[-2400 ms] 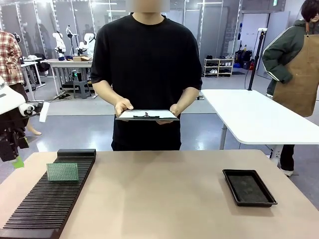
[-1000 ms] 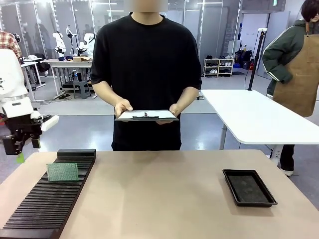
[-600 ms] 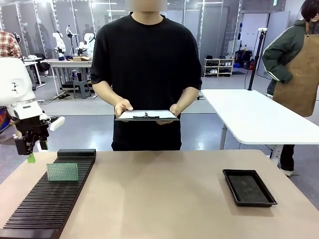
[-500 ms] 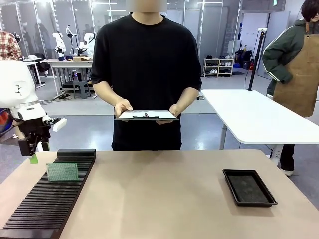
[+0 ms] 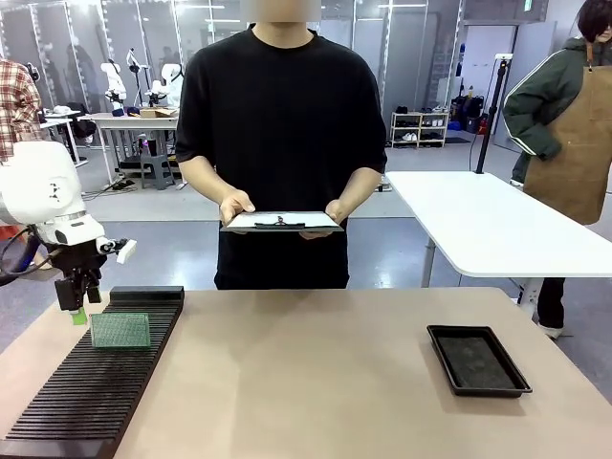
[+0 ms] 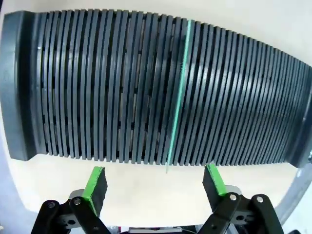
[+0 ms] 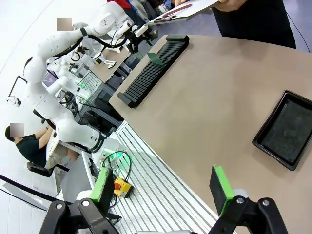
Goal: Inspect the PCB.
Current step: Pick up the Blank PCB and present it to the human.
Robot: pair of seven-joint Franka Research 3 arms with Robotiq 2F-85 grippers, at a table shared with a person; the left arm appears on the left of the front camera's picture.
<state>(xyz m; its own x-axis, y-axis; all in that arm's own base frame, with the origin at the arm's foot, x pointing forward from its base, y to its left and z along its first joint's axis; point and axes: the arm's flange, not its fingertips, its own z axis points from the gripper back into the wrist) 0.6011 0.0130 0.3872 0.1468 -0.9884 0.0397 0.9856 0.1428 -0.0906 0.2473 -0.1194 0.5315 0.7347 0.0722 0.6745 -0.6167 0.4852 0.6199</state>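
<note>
My left jaws hang apart, empty, just left of the PCB (image 5: 120, 330), which stands on edge in a slot of the rack (image 5: 96, 392) on the worktop (image 5: 306, 382). I judge it light, stiff, thin and easily scratched, so I'd pinch its left side edge. My right jaws are apart too, empty.

My left arm (image 5: 43, 196) white, rounded glossy shells, black cable (image 5: 17, 269) near wrist, my left gripper (image 6: 156, 183) black linkage, silver pivot screws (image 6: 229, 197), green pads (image 6: 96, 183), my right gripper (image 7: 163, 187) same black and green
</note>
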